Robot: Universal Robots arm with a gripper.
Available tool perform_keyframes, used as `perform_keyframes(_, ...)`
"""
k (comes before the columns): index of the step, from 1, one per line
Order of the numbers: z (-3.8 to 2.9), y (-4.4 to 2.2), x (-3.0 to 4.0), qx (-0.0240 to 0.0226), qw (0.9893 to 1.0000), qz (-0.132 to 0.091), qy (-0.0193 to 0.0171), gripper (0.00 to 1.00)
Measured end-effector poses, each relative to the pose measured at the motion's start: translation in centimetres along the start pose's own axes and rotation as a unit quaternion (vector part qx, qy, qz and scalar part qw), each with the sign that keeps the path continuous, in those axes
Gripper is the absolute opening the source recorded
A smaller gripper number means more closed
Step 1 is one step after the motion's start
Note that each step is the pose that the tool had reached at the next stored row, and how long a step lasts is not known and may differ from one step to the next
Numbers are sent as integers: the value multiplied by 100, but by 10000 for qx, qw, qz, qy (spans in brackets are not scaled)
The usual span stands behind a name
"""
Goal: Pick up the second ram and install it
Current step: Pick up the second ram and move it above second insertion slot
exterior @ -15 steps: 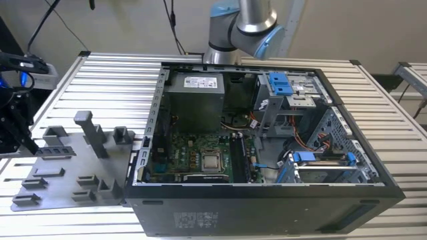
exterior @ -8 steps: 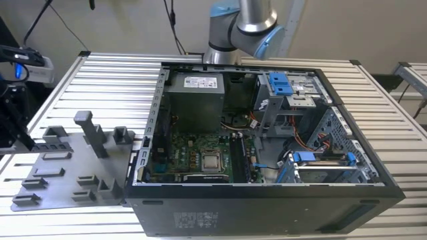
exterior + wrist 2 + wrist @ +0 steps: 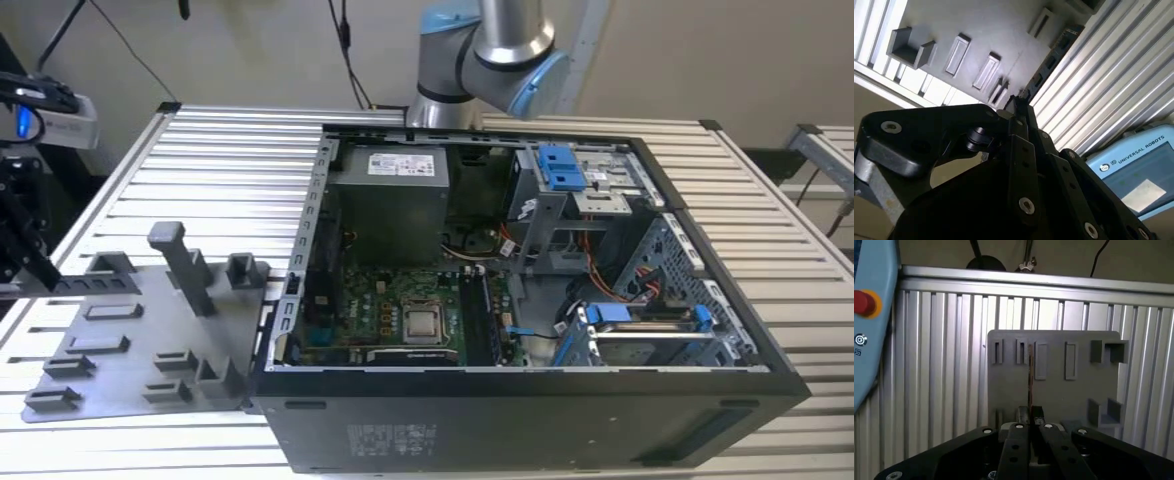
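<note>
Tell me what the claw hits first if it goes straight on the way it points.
Most likely the grey holder: the claw, shut on the ram, points at its slotted face, so the ram's tip would touch before the claw does. How far off it is, I cannot tell.

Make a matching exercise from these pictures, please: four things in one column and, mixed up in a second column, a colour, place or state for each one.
Things:
1. ram
2. plate
3. button
4. case

Descriptions:
A. red
B. open, its insides showing
C. grey
D. held edge-on in the gripper

Pairs: 1-D, 2-C, 3-A, 4-B.
</note>
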State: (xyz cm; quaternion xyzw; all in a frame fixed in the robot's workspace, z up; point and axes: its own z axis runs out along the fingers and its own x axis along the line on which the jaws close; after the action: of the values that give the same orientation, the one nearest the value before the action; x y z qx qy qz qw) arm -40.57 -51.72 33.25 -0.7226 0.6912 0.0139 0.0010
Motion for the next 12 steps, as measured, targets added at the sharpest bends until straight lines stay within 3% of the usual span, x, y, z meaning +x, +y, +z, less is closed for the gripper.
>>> perform_keyframes(12,-218,4,-5,0,10000,1,0,14)
